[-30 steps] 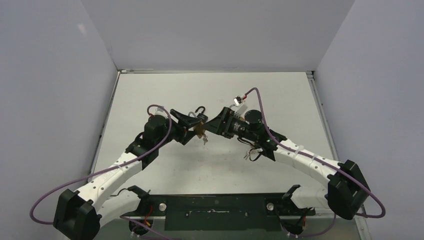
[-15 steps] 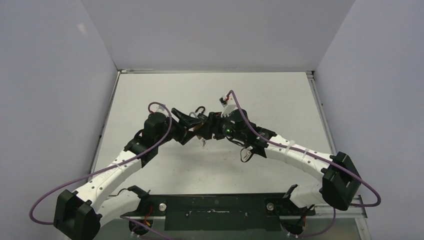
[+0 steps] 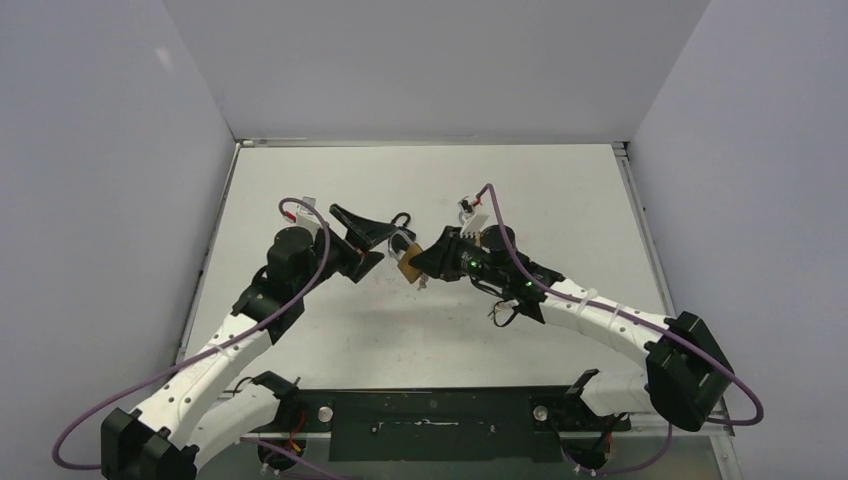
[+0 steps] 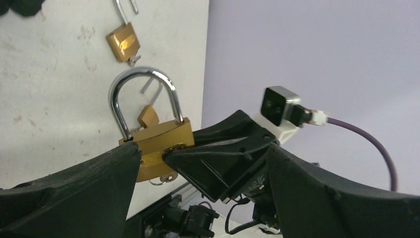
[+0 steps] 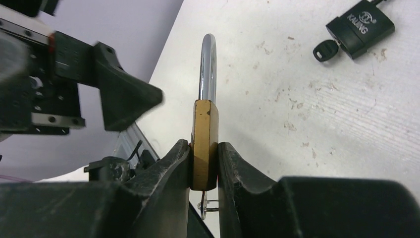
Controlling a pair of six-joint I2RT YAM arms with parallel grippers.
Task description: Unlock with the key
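A brass padlock (image 4: 161,144) with a silver shackle (image 5: 208,64) hangs above the table. My right gripper (image 5: 204,146) is shut on its flat faces, and the body shows edge-on between the fingers. Both shackle legs sit in the body. The key's ring (image 5: 210,206) hangs from the padlock's underside; the key (image 4: 162,179) itself is mostly hidden. My left gripper (image 4: 203,153) is open wide just left of the padlock, its fingers (image 4: 89,183) apart from it. From above, the left gripper (image 3: 383,245) and the right gripper (image 3: 422,262) face each other with the padlock (image 3: 407,264) between them.
A black padlock (image 5: 360,27) with a black-headed key (image 5: 324,49) in it lies on the white table (image 3: 560,200) behind the grippers. A small brass padlock (image 4: 123,42) with its shackle open lies further off. Grey walls stand on three sides.
The left gripper has opened, let go of the brass padlock and drawn back to the left. The right gripper has closed on the padlock's body and now carries it.
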